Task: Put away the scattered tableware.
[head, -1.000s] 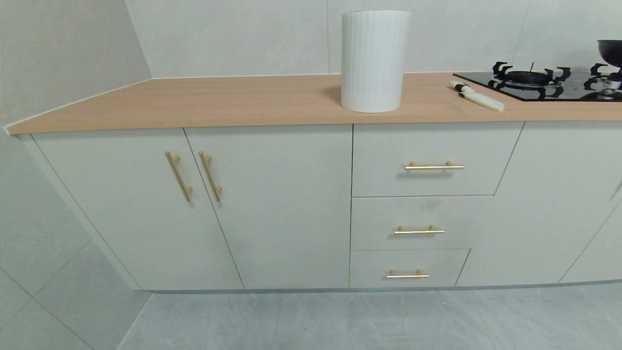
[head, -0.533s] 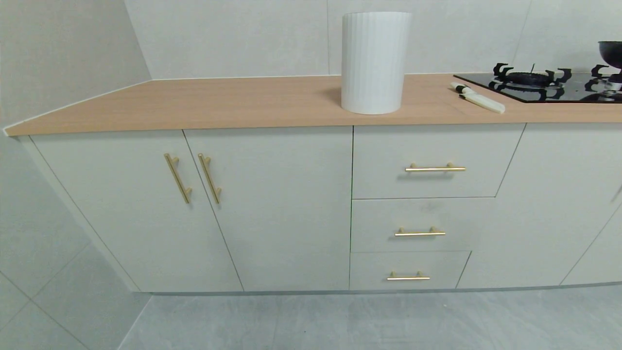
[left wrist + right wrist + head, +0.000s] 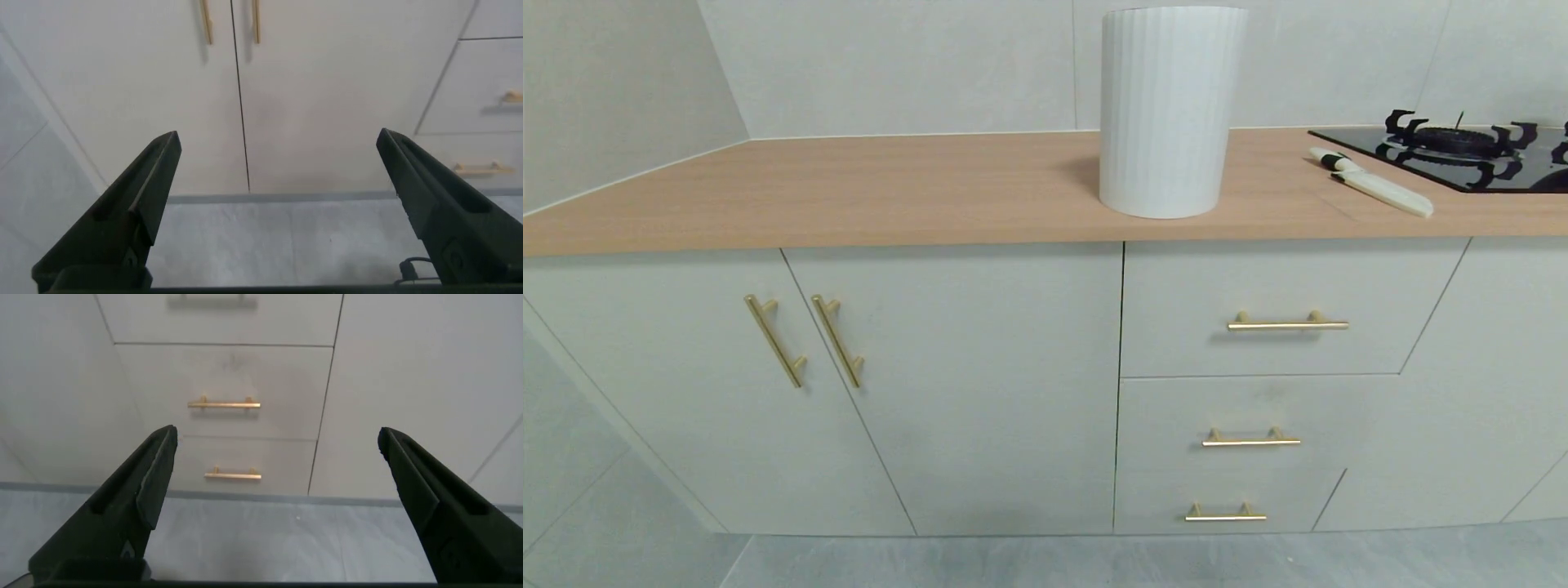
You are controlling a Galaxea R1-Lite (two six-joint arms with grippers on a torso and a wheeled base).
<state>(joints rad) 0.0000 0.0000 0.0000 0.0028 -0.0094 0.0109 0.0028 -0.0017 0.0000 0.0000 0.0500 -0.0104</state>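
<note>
A white ribbed cylinder holder [image 3: 1168, 114] stands upright on the wooden countertop [image 3: 890, 188]. To its right a white-bladed knife [image 3: 1372, 183] with a black band lies flat near the stove edge. My left gripper [image 3: 278, 155] hangs low in front of the cabinet doors [image 3: 245, 90], fingers spread wide with nothing between them. My right gripper [image 3: 278, 449] hangs low before the lower drawers [image 3: 225, 404], also open and empty.
A black glass gas stove [image 3: 1462, 145] with burner grates sits at the right end of the counter. Below are two doors with gold handles [image 3: 805, 341] and three drawers with gold handles [image 3: 1288, 324]. Grey tiled floor [image 3: 1013, 563] lies in front.
The whole head view has shifted: the counter and cabinets appear larger and lower, so the camera has come closer. Nothing on the counter has moved.
</note>
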